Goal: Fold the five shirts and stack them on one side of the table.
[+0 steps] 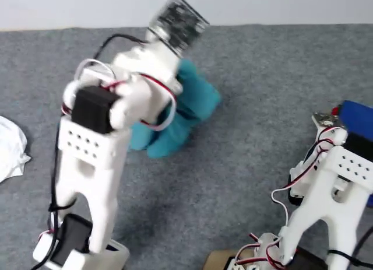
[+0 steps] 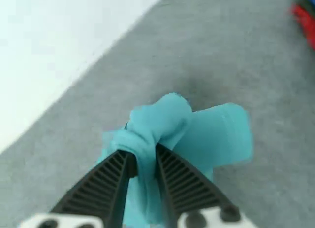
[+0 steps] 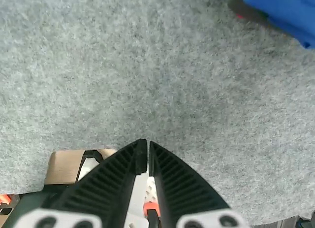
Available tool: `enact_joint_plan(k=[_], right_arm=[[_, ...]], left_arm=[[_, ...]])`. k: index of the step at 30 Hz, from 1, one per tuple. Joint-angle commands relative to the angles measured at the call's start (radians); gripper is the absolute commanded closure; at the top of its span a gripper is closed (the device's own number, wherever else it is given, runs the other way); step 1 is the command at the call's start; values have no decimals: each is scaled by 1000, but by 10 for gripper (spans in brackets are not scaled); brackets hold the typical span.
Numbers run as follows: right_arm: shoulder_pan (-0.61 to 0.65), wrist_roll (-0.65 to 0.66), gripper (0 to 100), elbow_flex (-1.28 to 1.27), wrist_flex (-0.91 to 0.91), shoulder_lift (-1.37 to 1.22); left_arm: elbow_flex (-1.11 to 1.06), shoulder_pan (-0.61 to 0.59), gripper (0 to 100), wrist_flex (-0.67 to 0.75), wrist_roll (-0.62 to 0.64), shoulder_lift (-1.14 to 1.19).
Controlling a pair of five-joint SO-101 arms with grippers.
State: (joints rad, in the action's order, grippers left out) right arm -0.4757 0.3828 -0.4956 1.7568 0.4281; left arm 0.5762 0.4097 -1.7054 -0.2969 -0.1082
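Teal shirt (image 1: 189, 107) hangs crumpled from the left gripper over the far middle of the table, partly under the left arm (image 1: 108, 141). In the left wrist view a bunched-up ridge of the teal shirt (image 2: 216, 134) is pinched in the left gripper (image 2: 145, 156). The jaws are clamped on the cloth with fabric squeezed between the ribbed black fingers (image 2: 177, 181), and the rest hangs below them. The pinched part is well off the surface.

The right gripper (image 3: 147, 143) hangs over bare mat. Its jaws are pressed together at the tips with nothing between them. The right arm (image 1: 329, 182) stands at the near right side, well apart from the teal shirt.

A blue shirt (image 1: 356, 119) lies at the table's right edge just beyond the right arm, seen also in the right wrist view (image 3: 283, 9). A red strip (image 2: 301, 14) lies beside it, too blurred to name. A white cloth (image 1: 11, 147), crumpled, lies at the left edge, well apart from the teal one.

Grey felt mat (image 1: 245, 165) covers the table. A tan flat piece (image 3: 66, 165) lies by the right arm's base.
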Motion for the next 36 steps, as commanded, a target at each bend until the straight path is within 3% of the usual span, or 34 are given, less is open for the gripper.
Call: enact_joint_plan(k=[1, 8, 13, 17, 23, 29, 36], right_arm=[[15, -8, 990, 5, 39, 36], [42, -8, 990, 29, 39, 36], [143, -8, 990, 77, 39, 36], [226, -8, 990, 78, 39, 35], [245, -8, 990, 78, 38, 27], [243, -8, 990, 75, 39, 33], [242, -8, 990, 74, 39, 33]], left_arm=[[-31, -3, 995, -51, 8, -66], [-401, -287, 991, -38, -158, -87], [-615, -555, 874, 97, -310, -87], [-665, -681, 816, 146, -407, -87], [-653, -712, 812, 127, -451, -112], [-714, -644, 812, 35, -456, -121], [-918, -612, 812, 198, -491, -20]])
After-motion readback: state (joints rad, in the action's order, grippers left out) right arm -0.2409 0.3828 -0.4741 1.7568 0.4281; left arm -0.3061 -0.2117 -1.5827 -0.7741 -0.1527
